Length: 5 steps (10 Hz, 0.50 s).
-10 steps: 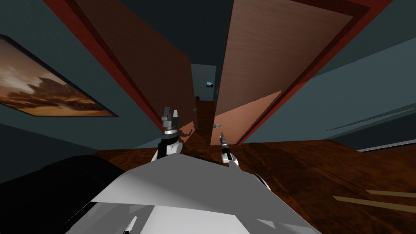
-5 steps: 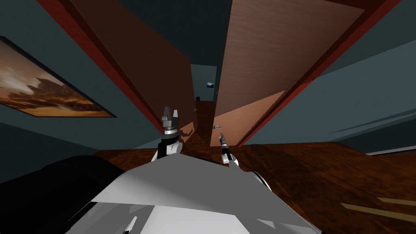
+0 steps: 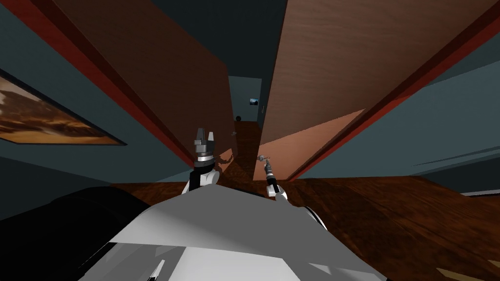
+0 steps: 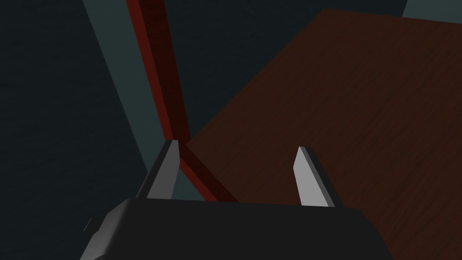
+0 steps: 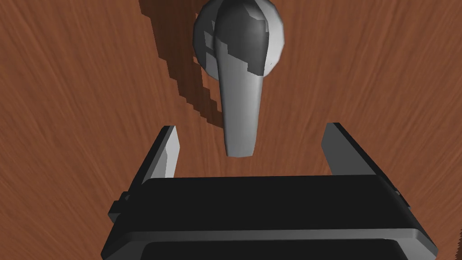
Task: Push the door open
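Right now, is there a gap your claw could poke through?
Yes, the narrow gap between the left door and the right door is free. It is crowded at the grey handle, whose lever tip sits between the fingers of my open right claw.

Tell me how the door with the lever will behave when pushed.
The door looks rigid and stands ajar, so it probably swings freely. The smooth, rounded lever handle between the fingers of the open right gripper may slip or turn.

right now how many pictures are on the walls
2: large brown picture on the left wall, small picture on the far wall straight ahead; more may be hidden.
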### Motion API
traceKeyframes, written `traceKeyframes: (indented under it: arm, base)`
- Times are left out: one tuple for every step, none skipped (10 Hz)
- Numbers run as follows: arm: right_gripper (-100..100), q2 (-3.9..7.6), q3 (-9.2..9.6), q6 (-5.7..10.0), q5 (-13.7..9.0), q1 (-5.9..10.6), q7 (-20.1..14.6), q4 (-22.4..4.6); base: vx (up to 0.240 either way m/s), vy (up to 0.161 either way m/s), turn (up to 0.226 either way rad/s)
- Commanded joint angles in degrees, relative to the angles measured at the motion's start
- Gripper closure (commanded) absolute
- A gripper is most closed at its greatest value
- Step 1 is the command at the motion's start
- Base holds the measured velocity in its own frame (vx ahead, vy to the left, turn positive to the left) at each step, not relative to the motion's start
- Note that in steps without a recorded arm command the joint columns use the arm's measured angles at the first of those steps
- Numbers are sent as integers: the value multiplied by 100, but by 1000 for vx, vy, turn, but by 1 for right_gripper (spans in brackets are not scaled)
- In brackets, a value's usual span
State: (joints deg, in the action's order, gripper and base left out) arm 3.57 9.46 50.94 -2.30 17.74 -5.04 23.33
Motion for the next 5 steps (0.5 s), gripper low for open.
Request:
traceKeyframes:
  arm:
    - [-100, -19, -18, 12, -10, 0, 14, -16]
    - [-100, -43, -30, 17, -17, -4, 23, -20]
    - [-100, -31, -25, 27, -15, 16, 16, -49]
    - [100, -31, -25, 27, -15, 16, 16, -49]
    - [100, -31, -25, 27, -15, 16, 16, -49]
  base:
    - [213, 31, 24]
    - [209, 45, 34]
    - [91, 26, 5]
    - [-11, -4, -5]
    - [-28, -11, 9]
